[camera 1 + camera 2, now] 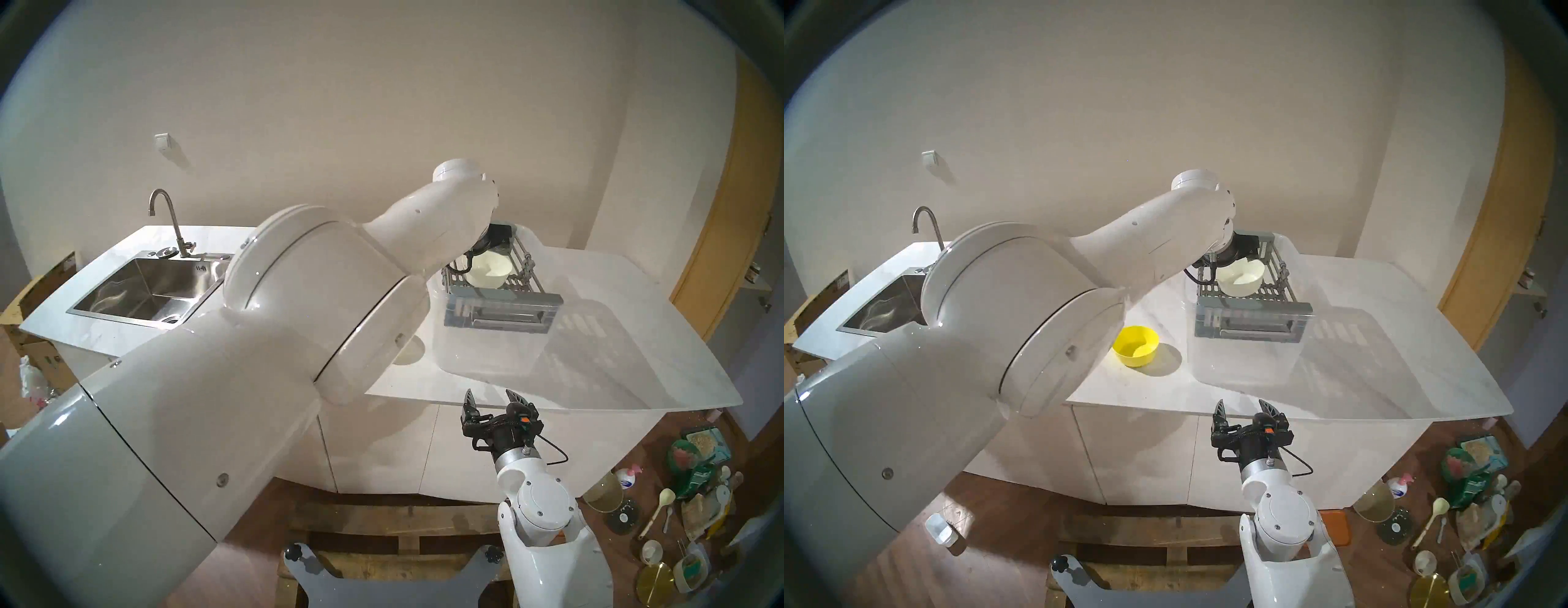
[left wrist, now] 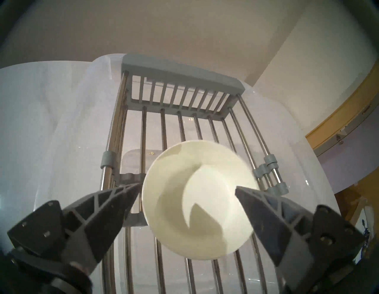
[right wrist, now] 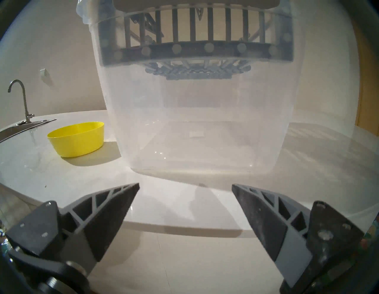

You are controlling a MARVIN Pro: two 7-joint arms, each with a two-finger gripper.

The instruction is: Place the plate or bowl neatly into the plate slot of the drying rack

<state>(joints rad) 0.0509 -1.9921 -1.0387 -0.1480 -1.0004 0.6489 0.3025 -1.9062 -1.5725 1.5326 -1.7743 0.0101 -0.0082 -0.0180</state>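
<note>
My left claw [image 2: 184, 188] gapes wide over the round cream plastic bowl [image 2: 200, 188], which sits in the grey slatted plastic drying rack [image 2: 182, 78], while the yellow plastic bowl [image 1: 1136, 345] at eight o'clock awaits racking.

A white bowl [image 1: 1242, 278] sits in the grey drying rack [image 1: 1250, 314], which rests on a clear plastic tub [image 1: 1246, 365]. A yellow bowl [image 1: 1135, 346] stands on the white counter [image 1: 1378, 339] beside the tub. The right gripper [image 1: 1245, 412] hangs open near the counter's edge.
</note>
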